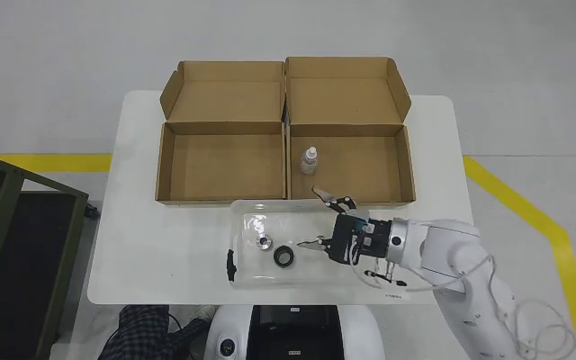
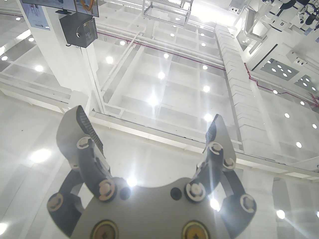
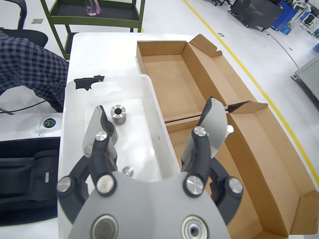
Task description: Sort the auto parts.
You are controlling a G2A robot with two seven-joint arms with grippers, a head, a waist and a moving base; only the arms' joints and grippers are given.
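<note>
Right wrist view: right hand (image 3: pixel 155 104) hangs released, jaws wide, over the clear tray (image 3: pixel 159 125). One finger is near the black ring (image 1: pixel 285 257), the other sits past the tray wall above the right box (image 3: pixel 239 175). Risk: a straight drop clips that wall and shoves the tray. The steel cylinder (image 3: pixel 118 115) just beyond the ring looks smooth and may slip or get knocked. Left hand (image 2: pixel 147 112) is released, aimed at the ceiling.
</note>
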